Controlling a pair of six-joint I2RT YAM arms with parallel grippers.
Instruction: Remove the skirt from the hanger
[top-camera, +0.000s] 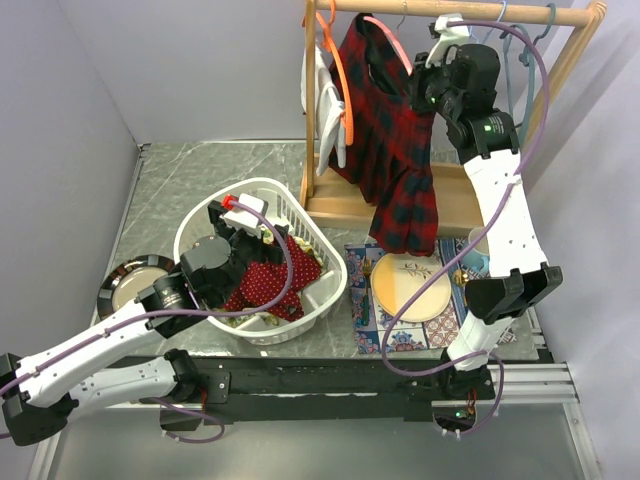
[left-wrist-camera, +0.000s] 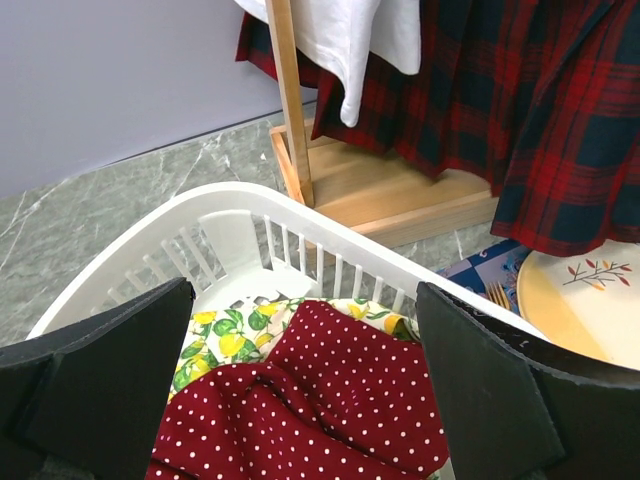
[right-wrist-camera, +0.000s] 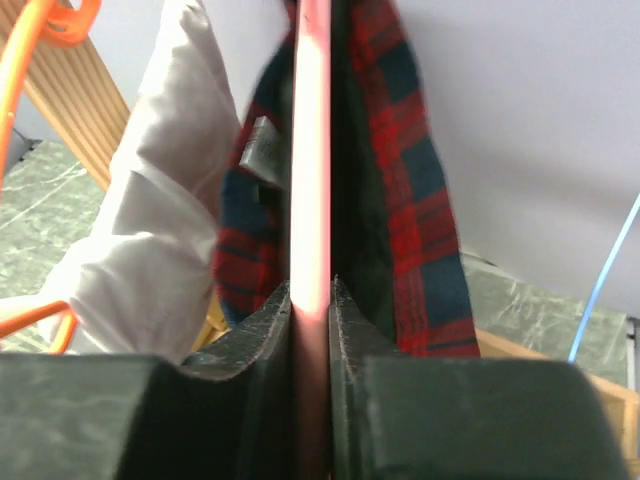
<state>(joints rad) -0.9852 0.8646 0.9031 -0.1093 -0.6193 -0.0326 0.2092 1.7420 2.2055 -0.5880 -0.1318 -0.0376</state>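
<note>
left gripper spread wide, empty, over basket | skirt hangs on hanger at rack | right gripper at skirt top; only its wrist view shows jaws pinching hanger bar

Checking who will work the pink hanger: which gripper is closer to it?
Right. The right gripper is up at the rack, jaws pinched on the bar of the pink hanger beside the skirt. The left gripper hangs open over the white basket, well away.
</note>
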